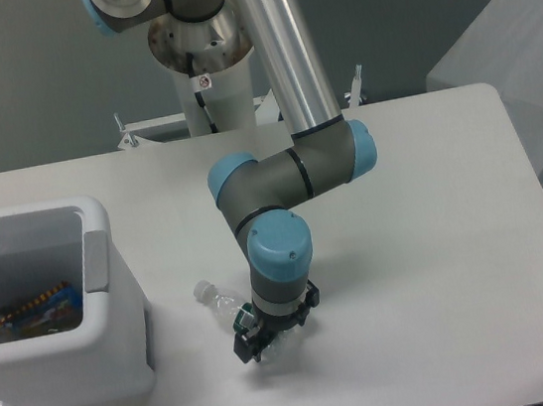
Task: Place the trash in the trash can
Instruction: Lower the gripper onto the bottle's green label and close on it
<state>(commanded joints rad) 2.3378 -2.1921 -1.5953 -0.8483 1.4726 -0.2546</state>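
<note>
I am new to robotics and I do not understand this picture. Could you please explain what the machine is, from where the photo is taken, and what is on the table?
The machine is a single robot arm with grey tubes and blue joints. One fixed camera looks down at the white table from the front. The black gripper at the arm's end is down at a crushed clear bottle lying on the table; whether it grips the bottle is not clear. On the left stands a white trash can, with a blue snack wrapper already inside.
</note>
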